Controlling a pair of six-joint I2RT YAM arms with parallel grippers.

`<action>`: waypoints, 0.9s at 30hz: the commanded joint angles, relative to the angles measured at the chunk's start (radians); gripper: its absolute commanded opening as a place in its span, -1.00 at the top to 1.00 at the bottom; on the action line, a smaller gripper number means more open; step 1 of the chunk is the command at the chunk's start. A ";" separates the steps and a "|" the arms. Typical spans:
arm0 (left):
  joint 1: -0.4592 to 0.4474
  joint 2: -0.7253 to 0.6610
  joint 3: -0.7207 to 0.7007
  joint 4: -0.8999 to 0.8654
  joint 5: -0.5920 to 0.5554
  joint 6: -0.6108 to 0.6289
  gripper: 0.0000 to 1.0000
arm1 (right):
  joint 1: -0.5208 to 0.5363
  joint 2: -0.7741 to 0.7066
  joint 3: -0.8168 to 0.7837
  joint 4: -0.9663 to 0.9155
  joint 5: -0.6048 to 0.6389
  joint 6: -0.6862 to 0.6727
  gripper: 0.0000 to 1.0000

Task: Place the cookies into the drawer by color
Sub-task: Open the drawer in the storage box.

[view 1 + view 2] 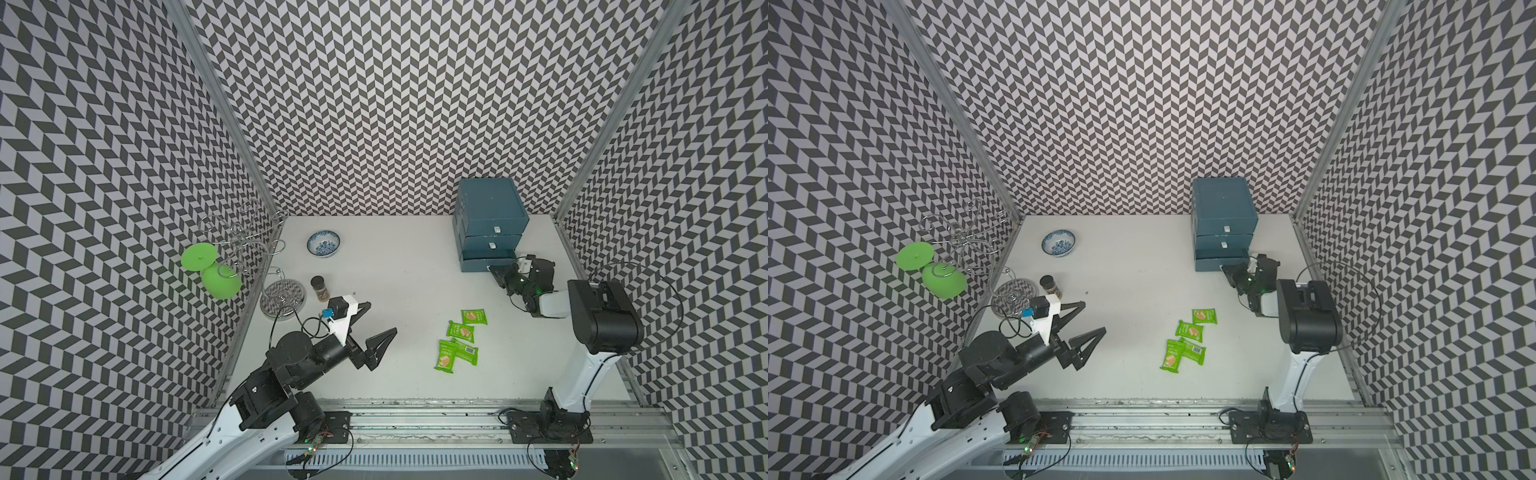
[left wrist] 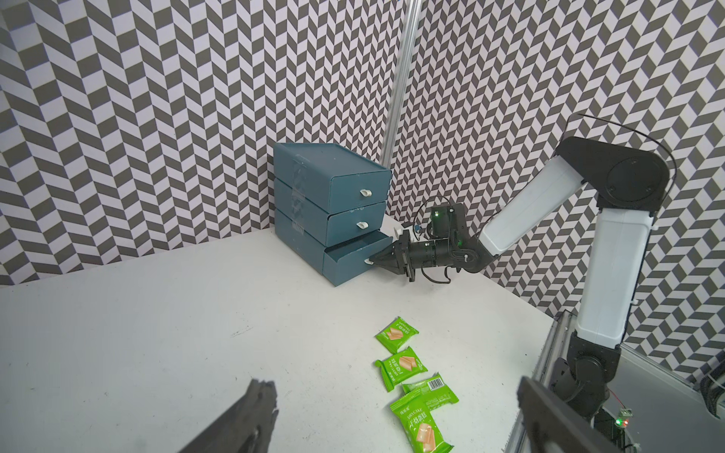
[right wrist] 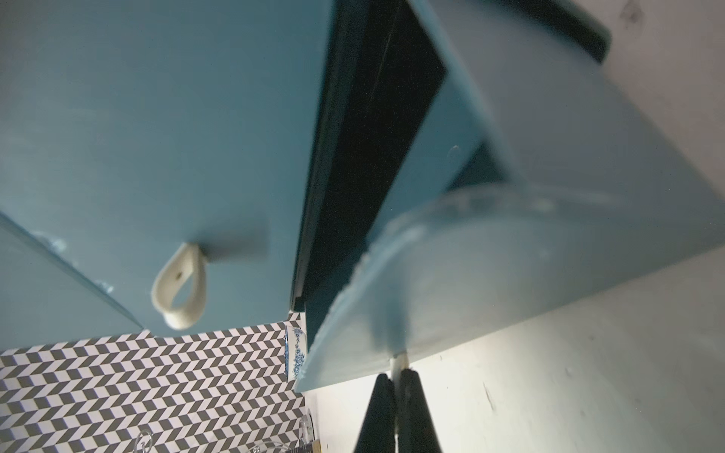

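Observation:
Several bright green cookies [image 1: 460,331] [image 1: 1190,331] [image 2: 401,366] lie in a loose cluster on the white table, right of centre. The blue drawer unit [image 1: 490,208] stands at the back right, and its bottom drawer [image 1: 486,264] [image 2: 349,257] [image 3: 510,255] is pulled out a little. My right gripper [image 1: 494,272] [image 1: 1227,272] [image 2: 372,262] [image 3: 396,378] is shut on that drawer's small white handle [image 3: 400,362]. My left gripper [image 1: 381,318] [image 1: 1094,317] [image 2: 394,386] hangs open and empty left of the cookies. The drawer's inside is dark and hidden.
A blue-patterned bowl [image 1: 323,243] sits at the back left. A brown spice jar [image 1: 320,288] stands beside a wire stand [image 1: 282,299] holding a green glass [image 1: 216,274]. Patterned walls close three sides, and a metal rail [image 1: 415,411] runs along the front.

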 commanded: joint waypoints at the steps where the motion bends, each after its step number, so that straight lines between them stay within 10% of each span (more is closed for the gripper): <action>1: 0.006 0.006 -0.008 0.029 0.016 0.003 -0.99 | 0.004 -0.081 -0.045 0.045 -0.049 -0.018 1.00; 27: 0.021 0.013 -0.010 0.032 0.031 0.004 -0.99 | 0.001 -0.271 -0.294 -0.064 -0.058 -0.201 0.89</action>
